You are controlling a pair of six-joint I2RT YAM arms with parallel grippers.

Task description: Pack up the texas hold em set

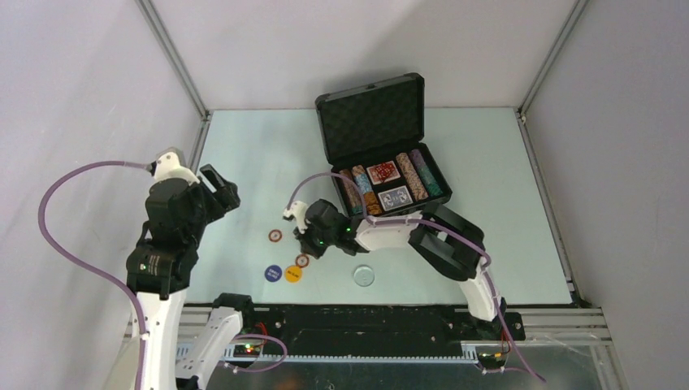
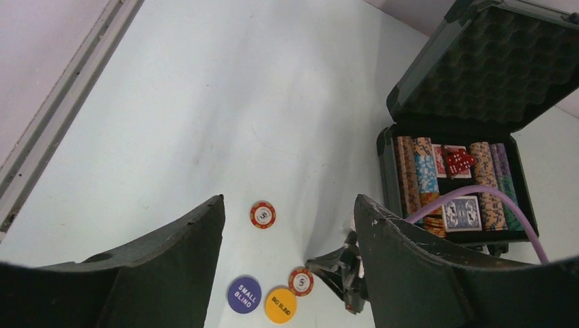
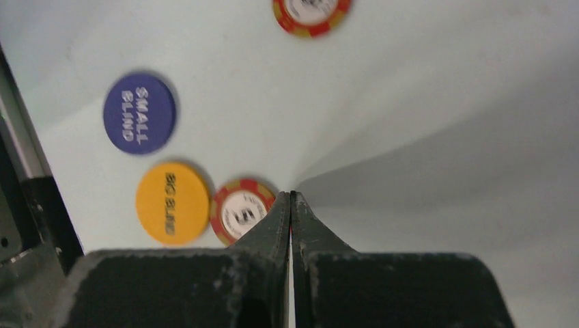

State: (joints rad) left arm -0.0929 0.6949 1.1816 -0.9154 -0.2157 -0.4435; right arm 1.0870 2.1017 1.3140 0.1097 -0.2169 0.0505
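From above, the small black hard case (image 1: 374,122) stands open at the far middle of the pale table (image 1: 504,244), with its foam lid upright. Rows of striped poker chips (image 1: 412,175) and two card decks (image 1: 383,172) lie inside, so I judge most of the packing done. Loose near my edge are a farther red-and-white chip (image 1: 275,236), a nearer red-and-white chip (image 1: 302,261), a purple round button (image 1: 273,273), a yellow round button (image 1: 293,273) touching the nearer chip, and a pale translucent disc (image 1: 363,276) lying apart. Those five are left to pack, and then the lid needs closing.

From my left wrist, my left jaws are released wide and hold nothing, raised above the table. Red dice (image 2: 459,161) sit on the farther deck. One finger and a cable cut off the case's near corner.

From my right wrist, my right jaws are clenched tight on nothing, their tips at the nearer chip's edge. I cannot tell whether they touch it. This view is blurred, and the case lies outside it.
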